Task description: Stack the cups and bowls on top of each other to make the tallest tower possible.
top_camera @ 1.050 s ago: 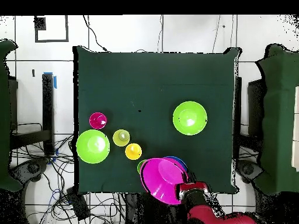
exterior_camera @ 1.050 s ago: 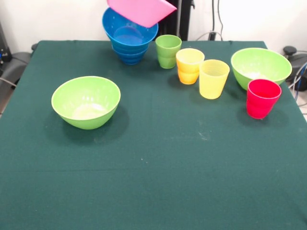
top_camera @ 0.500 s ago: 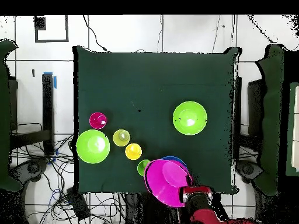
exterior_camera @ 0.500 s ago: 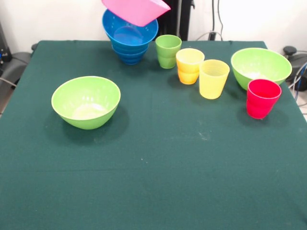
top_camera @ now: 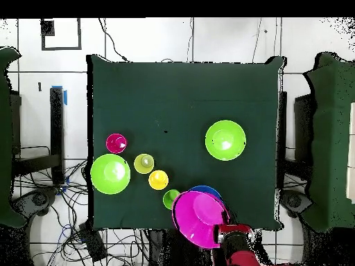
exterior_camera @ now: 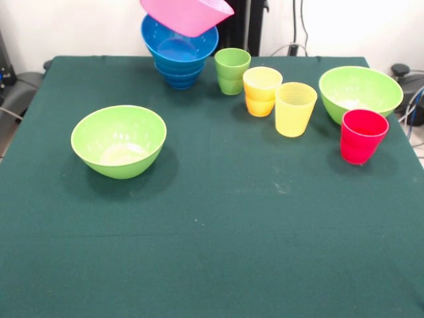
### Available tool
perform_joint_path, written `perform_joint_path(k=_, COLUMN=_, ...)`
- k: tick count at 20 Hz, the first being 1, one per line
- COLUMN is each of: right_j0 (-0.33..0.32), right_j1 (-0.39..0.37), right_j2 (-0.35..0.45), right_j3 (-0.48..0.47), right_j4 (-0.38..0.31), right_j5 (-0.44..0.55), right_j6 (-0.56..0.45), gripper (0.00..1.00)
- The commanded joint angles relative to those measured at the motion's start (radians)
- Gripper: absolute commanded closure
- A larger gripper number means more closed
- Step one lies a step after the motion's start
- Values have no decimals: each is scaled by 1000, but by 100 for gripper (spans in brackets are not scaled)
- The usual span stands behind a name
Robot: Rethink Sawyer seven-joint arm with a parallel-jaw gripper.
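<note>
At the table's edge nearest my base, the tower (exterior_camera: pixel 179 56) stands as nested blue bowls, and I carry the large pink bowl (exterior_camera: pixel 185 14) tilted above it. In the overhead view the pink bowl covers most of the stack, with only a sliver of blue rim showing. My gripper (top_camera: pixel 223 234) sits at the pink bowl's rim; whether its fingers are clamped or parted I cannot tell, though the bowl hangs clear of the table, so I judge it to be in my grasp.

Progress, as I judge it: the blue bowls are stacked and the pink one is not yet seated. Still loose on the green table (exterior_camera: pixel 218 252) are two lime green bowls, one alone (exterior_camera: pixel 118 140) and one (exterior_camera: pixel 360 91) just behind the red cup (exterior_camera: pixel 361 136). The green cup (exterior_camera: pixel 232 70), orange cup (exterior_camera: pixel 261 91) and yellow cup (exterior_camera: pixel 295 108) also remain.

The green cup stands just beside the tower, a risk to the tilted bowl's lower edge.
</note>
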Motion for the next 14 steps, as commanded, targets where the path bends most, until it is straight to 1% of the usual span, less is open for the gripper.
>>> perform_joint_path(k=1, right_j0=12, right_j1=17, right_j2=9, right_j3=108, right_j4=-45, right_j5=-53, right_j6=73, gripper=100)
perform_joint_path(k=3, right_j0=-8, right_j1=-3, right_j2=30, right_j3=129, right_j4=-29, right_j5=-59, right_j6=73, gripper=100)
perform_joint_path(k=4, right_j0=-15, right_j1=-3, right_j2=28, right_j3=132, right_j4=-31, right_j5=-62, right_j6=74, gripper=100)
perform_joint_path(k=9, right_j0=-34, right_j1=20, right_j2=-11, right_j3=132, right_j4=-76, right_j5=-91, right_j6=80, gripper=100)
perform_joint_path(k=14, right_j0=-70, right_j1=45, right_j2=6, right_j3=136, right_j4=-86, right_j5=-92, right_j6=75, gripper=100)
